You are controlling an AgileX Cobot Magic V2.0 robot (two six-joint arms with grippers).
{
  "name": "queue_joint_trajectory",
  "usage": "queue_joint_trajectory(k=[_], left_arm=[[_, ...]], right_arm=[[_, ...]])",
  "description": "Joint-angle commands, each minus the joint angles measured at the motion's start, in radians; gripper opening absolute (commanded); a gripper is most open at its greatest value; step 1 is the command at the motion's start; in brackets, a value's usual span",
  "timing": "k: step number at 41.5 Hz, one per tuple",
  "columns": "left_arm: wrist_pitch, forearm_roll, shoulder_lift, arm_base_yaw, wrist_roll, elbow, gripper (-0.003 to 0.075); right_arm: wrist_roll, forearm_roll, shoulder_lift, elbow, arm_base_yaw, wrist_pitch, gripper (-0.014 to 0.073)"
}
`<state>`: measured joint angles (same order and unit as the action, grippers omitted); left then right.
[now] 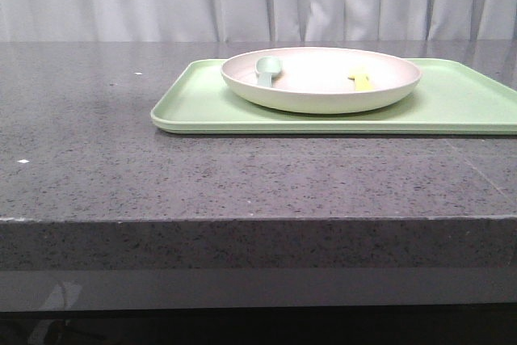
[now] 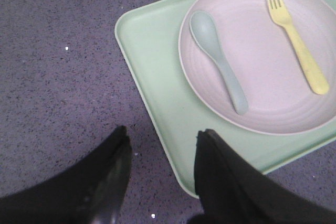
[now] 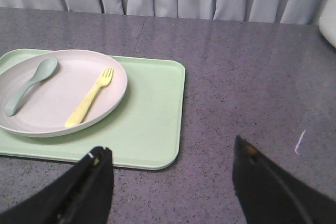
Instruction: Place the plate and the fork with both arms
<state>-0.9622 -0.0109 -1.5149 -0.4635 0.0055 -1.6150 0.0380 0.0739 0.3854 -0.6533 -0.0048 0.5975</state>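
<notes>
1. Black left fingers (image 2: 160,174) are spread partway and hold nothing, just by the tray (image 2: 157,93) corner.
2. Right fingers (image 3: 170,179) are spread too, near the tray's other end.
3. Farther on, the fork (image 3: 90,97) lies in the plate (image 3: 58,124), handle toward the right fingers, which look nearer.

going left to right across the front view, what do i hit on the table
bare grey table → left edge of the green tray → plate rim → blue-green spoon in the plate → yellow fork in the plate → right stretch of the tray, running out of frame
</notes>
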Motion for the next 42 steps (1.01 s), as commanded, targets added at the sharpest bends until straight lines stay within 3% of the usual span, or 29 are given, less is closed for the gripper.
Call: queue_joint_trajectory(k=[1,13,26,42], left_arm=[[0.102,-0.011,0.143,-0.005,0.007,0.082,0.0300],[0.215,-0.031,0.453,-0.005,0.008,0.435,0.0300],[0.228,-0.044,0.735,-0.005,0.008,0.727,0.0300],[0.209,-0.046,0.876,-0.005,0.008,0.844,0.0300]], right_arm=[[0.007,-0.008,0.017,-0.030,0.002,-0.075,0.0509],[0.007,-0.008,0.017,-0.030,0.002,-0.075,0.0509],[0.007,-0.008,0.017,-0.030,0.002,-0.075,0.0509],[0.007,0.006,0.017,-0.030,0.002,-0.088,0.0509]])
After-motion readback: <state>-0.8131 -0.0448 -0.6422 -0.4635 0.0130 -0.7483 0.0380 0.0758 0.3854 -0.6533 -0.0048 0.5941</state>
